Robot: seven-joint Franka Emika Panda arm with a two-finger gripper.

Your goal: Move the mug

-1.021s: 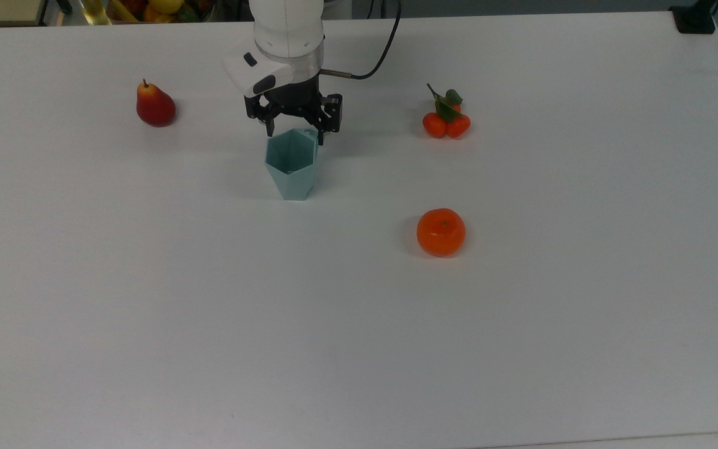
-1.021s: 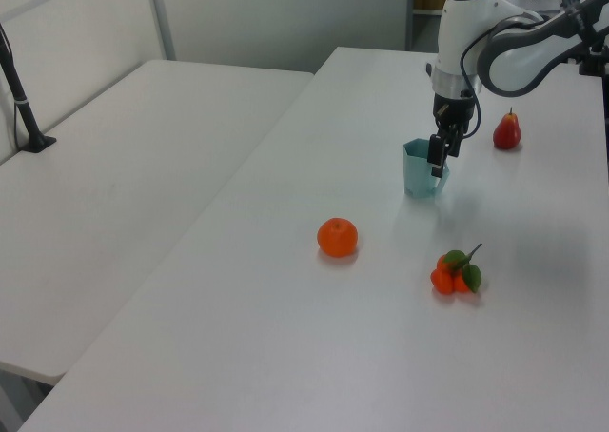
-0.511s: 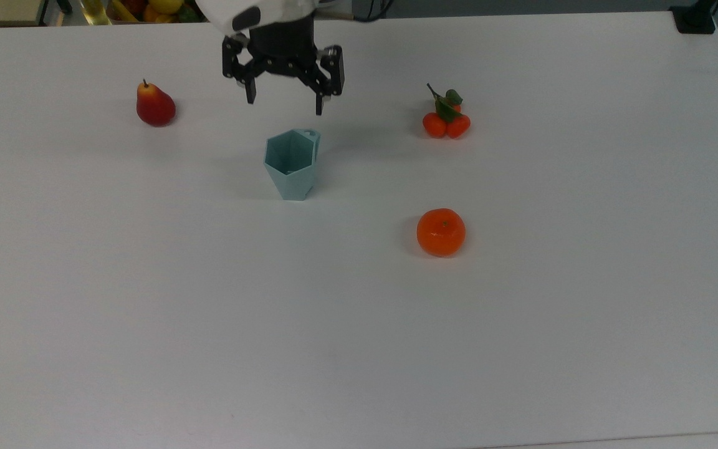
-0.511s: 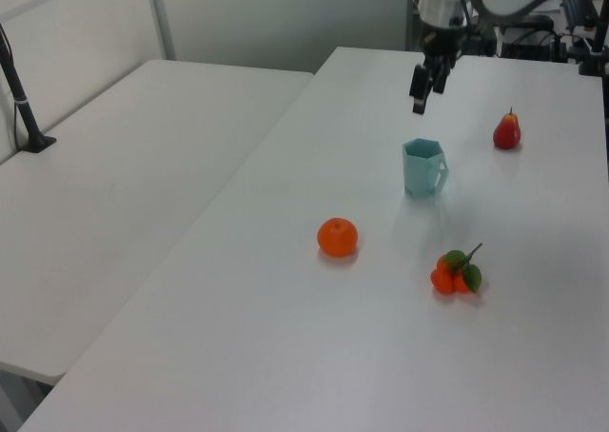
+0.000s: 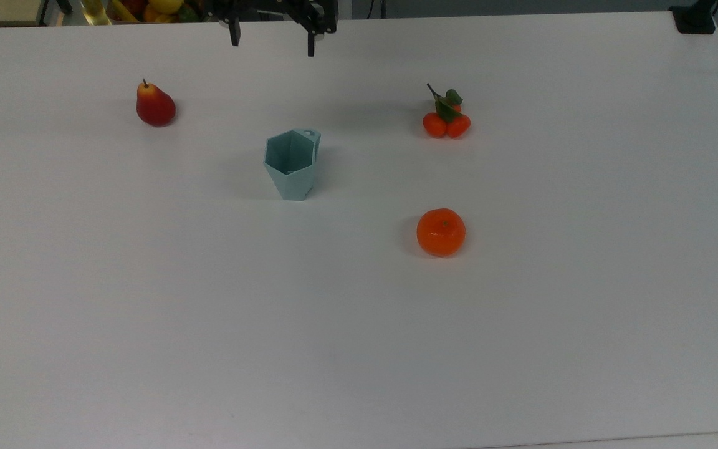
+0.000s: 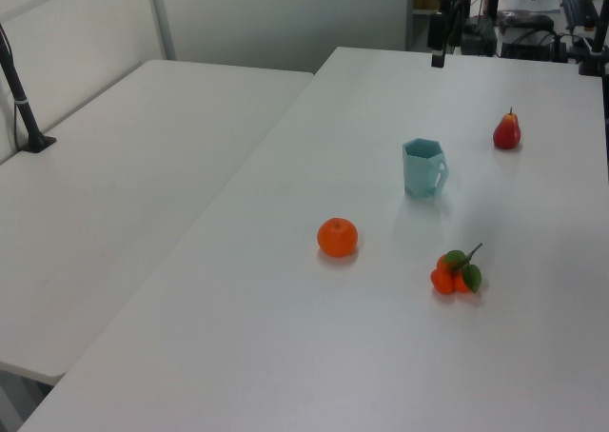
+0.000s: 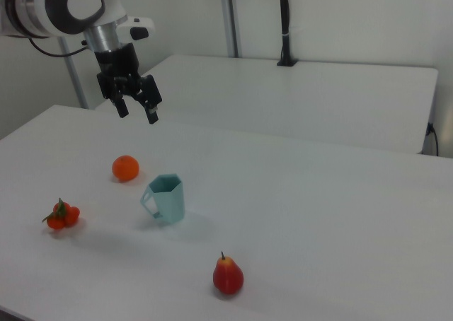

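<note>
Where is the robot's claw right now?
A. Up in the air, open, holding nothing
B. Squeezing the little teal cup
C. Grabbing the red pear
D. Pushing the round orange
A: the black two-finger gripper hangs open above the white table, apart from the pale teal faceted mug.

A glossy white, rounded arm with a grey joint band carries a black two-fingered pincer (image 7: 136,112).

I work over a white table (image 5: 521,349); a second white table (image 6: 114,194) stands beside it, pale walls (image 7: 354,24) behind both
</note>
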